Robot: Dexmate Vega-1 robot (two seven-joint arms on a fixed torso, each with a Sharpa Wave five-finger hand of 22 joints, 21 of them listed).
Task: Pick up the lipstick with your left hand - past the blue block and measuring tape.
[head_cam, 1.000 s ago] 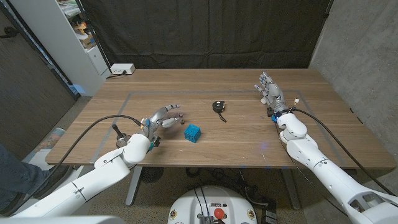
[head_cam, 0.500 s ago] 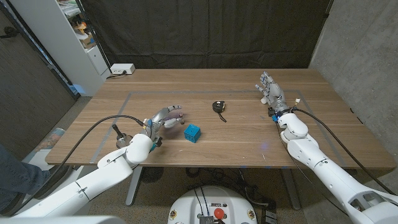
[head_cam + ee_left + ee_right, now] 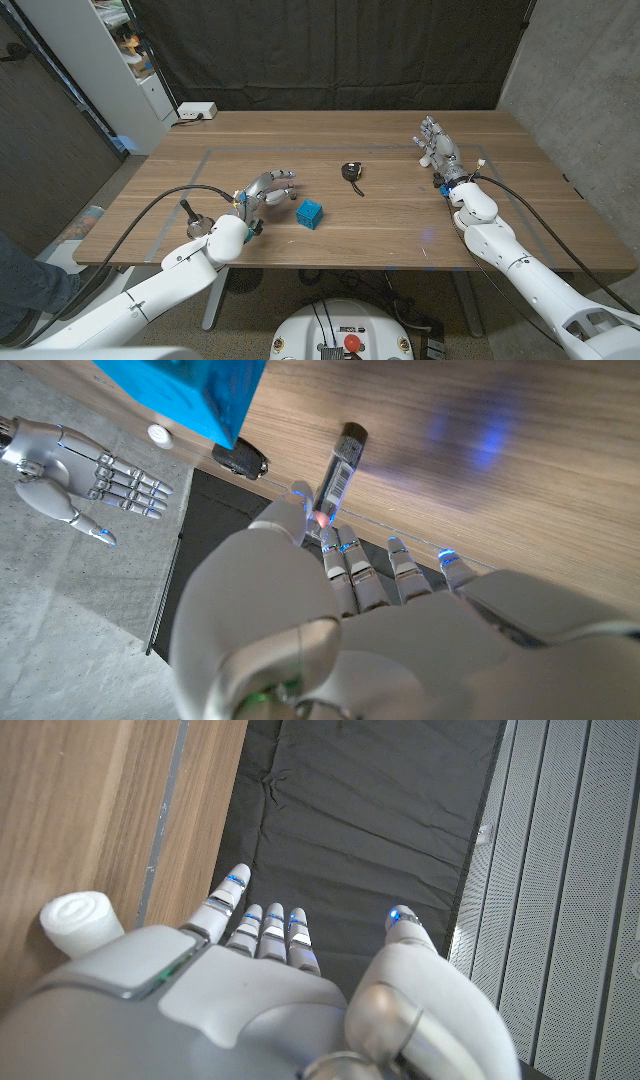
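I am looking at my left hand (image 3: 262,190) over the left half of the brown wooden table (image 3: 400,225), its fingers (image 3: 352,565) spread and slightly curled, gripping nothing. In the left wrist view, the slim lipstick tube with a black cap and a barcode label (image 3: 338,468) is standing upright on the wood right at those fingertips; one fingertip is meeting the near end of the tube, though I cannot tell whether it is actually pressing on it. From the head camera the lipstick is hiding under the hand, so I cannot place it there more exactly. Just beside the hand, toward the middle of the table, the small blue cube-shaped block (image 3: 309,213) is sitting apart from the fingers. Farther out and toward the back, the small black measuring tape with its loose strap (image 3: 351,172) is lying near the table's centre, well apart from the hand. My right hand (image 3: 438,153) is hovering above the far right part of the table, fingers extended and apart, holding nothing.

I am counting one lipstick, one blue block and one measuring tape.
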